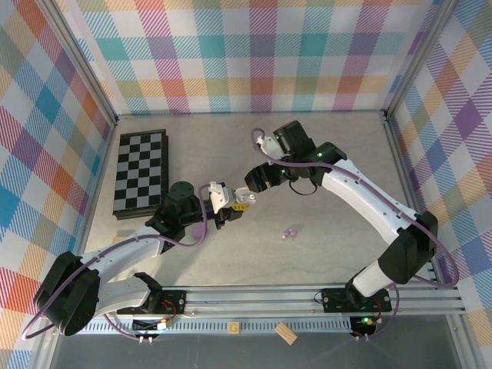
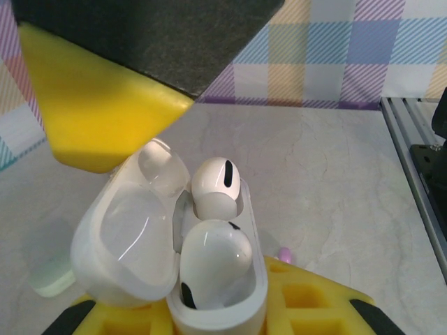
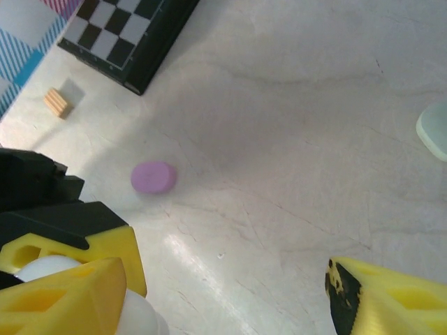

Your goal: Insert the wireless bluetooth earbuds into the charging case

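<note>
Two claws meet over the table [image 1: 330, 231]: our left claw [image 1: 223, 204] is clamped on the base of the open charging case [image 2: 253, 279], while our right claw [image 3: 230, 300] stands spread and empty, one finger [image 2: 105, 118] just over the lid [image 2: 119, 237]. Both white earbuds [image 2: 215, 187] sit in the case between the left fingers [image 2: 307, 307]; the nearer one looks proud of its well. We judge a gentle straight press, case held level, would seat it.
</note>
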Motion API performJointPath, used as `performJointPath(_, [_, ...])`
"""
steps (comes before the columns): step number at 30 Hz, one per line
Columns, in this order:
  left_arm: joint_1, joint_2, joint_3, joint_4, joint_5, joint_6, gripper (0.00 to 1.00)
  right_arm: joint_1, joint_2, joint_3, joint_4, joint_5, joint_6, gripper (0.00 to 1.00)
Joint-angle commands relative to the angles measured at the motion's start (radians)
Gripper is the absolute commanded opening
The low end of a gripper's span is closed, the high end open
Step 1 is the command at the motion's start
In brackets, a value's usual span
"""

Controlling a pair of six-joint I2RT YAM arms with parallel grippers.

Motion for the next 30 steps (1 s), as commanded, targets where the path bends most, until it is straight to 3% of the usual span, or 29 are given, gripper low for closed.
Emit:
performJointPath(1, [-0.005,-0.014,0.018,0.029,0.009,-0.008,0.02,0.023,-0.013,0.009,-0.090,0.014,-0.089,0.76])
performJointPath(13, [-0.005,0.001,0.039,0.048,0.025,-0.031,0.02,0.022,-0.192,-0.073,-0.070,-0.060,-0.227,0.75])
performJointPath(18, [-0.005,-0.009,0.043,0.036,0.052,-0.030,0.02,0.021,-0.269,-0.160,0.055,-0.052,-0.316,0.76])
performJointPath(24, [-0.005,-0.041,0.029,0.007,0.043,0.001,0.03,0.008,-0.100,0.037,-0.026,-0.034,-0.133,0.71])
performJointPath(30, [-0.005,-0.064,0.025,-0.005,0.037,0.006,0.03,0.009,0.029,0.133,-0.093,-0.064,-0.133,0.72])
